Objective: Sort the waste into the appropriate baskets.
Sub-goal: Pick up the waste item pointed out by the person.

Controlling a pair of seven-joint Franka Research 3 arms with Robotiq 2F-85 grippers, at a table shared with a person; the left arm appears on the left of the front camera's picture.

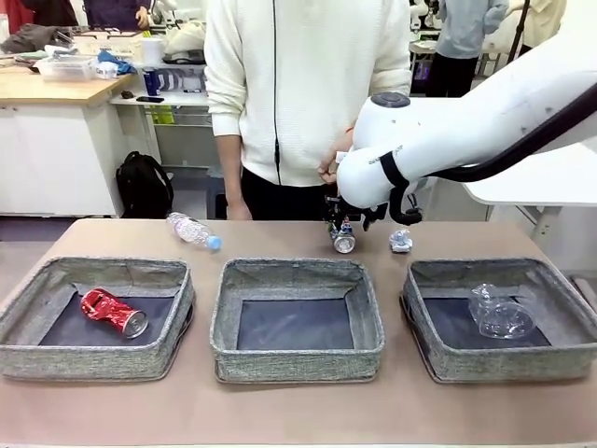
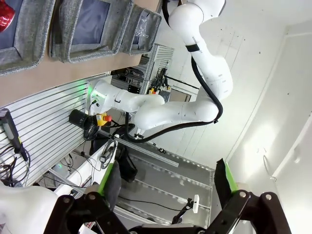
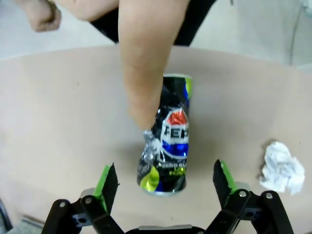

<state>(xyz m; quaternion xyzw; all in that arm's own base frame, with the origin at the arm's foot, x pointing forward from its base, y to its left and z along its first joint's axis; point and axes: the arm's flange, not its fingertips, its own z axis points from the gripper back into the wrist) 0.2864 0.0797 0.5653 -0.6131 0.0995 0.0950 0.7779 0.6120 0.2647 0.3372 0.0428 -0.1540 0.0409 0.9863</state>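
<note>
In the right wrist view, a dented dark blue-silver can [image 3: 168, 146] lies on the table between the fingers of my open right gripper [image 3: 165, 183]. A person's finger [image 3: 141, 78] is in view well above the can. A crumpled paper ball [image 3: 280, 165] lies to its right. From the front, my right gripper [image 1: 341, 224] hovers over the can [image 1: 343, 242], with the paper ball [image 1: 401, 242] beside it. The left basket [image 1: 28, 350] holds a crushed red can [image 1: 114, 313]. The right basket [image 1: 438, 359] holds a clear cup [image 1: 499, 313]. A clear bottle [image 1: 193, 231] lies behind the left basket. My left gripper [image 2: 168, 183] is open, empty and aimed away from the table.
The middle basket [image 1: 224, 359] has a bare dark bottom. A person in a white sweater [image 1: 298, 84] stands at the far edge, close to my right arm [image 1: 438, 135]. A bare strip of table runs in front of the baskets.
</note>
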